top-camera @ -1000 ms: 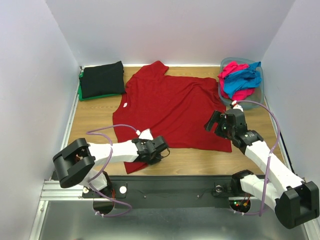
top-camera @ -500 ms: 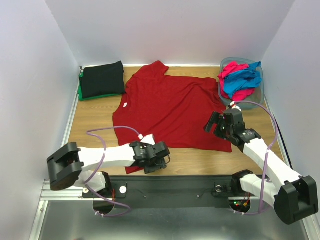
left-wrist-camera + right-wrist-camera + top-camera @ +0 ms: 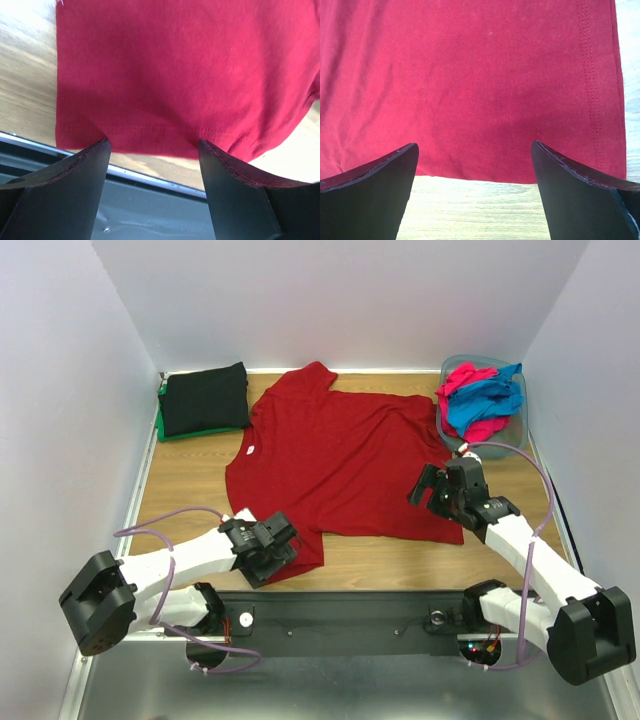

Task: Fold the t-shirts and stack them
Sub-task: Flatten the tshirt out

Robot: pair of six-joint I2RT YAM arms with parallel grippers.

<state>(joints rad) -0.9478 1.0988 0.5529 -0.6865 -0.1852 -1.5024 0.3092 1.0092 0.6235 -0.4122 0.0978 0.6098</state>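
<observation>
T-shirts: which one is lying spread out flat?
The dark red t-shirt, opened out centrally. The black t-shirt is folded at the back left; the pink t-shirt and blue t-shirt are bunched in the tub.

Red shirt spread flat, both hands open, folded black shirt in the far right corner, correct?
No. Top external view: dark red cloth t-shirt spread flat, left hand and right hand open, folded black cloth t-shirt in the far left corner.

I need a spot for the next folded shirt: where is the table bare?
The table is bare left of the red shirt, in front of the black folded stack, and in a strip along the shirt's near hem. Crowded: the tub corner.
</observation>
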